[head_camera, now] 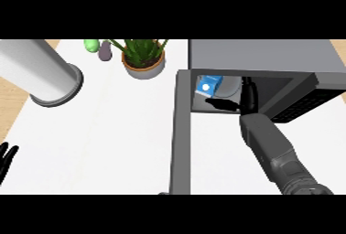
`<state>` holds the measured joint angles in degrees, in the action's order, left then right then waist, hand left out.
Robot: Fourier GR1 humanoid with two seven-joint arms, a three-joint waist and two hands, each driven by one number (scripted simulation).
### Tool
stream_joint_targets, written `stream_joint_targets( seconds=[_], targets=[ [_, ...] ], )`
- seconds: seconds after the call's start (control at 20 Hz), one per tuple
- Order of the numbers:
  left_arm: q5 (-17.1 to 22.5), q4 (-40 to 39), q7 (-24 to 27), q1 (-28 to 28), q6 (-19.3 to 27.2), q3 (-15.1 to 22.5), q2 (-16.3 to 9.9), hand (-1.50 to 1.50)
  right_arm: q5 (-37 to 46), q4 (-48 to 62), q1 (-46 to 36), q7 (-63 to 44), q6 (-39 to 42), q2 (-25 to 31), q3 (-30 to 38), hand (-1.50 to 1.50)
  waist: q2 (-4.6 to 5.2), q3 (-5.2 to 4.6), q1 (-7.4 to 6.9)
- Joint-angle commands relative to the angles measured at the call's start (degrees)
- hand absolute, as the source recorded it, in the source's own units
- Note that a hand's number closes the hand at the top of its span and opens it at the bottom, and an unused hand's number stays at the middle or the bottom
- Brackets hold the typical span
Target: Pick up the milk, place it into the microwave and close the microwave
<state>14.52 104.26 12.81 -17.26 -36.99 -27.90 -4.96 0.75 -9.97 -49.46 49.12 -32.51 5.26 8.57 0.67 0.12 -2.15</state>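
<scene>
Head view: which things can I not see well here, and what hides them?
- Milk carton: partly hidden in the head view by the microwave top; whether the hand is holding it cannot be told.
- Left hand: cut by the left edge, only fingers show.
- Microwave door: seen edge-on, its face is hidden.
- Items left of the potted plant: too small to name.

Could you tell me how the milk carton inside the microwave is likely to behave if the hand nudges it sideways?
The milk carton looks boxy and flat-sided, so it would probably slide or tip, not roll. It looks small beside the right hand, so it is likely light and easily shifted. Inside the microwave, a wall would probably stop it.
</scene>
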Motion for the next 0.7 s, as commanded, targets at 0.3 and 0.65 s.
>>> stream_joint_targets(
  seconds=[0.3, 0.65],
  targets=[
    [1.05, 1.74, -0.60, -3.35, -7.32, 6.91, 2.14, -1.50, -5.83, -4.08, 9.19, 6.87, 14.66, -5.16, -2.04, -1.50, -0.88, -0.07, 0.90],
    [0.88, 2.18, -3.39, -0.98, -8.36, 9.46, 1.05, -1.50, -8.66, -14.26, 22.51, 11.52, 23.77, -5.24, -7.49, -1.50, -1.14, -0.14, 2.69]
  ],
)
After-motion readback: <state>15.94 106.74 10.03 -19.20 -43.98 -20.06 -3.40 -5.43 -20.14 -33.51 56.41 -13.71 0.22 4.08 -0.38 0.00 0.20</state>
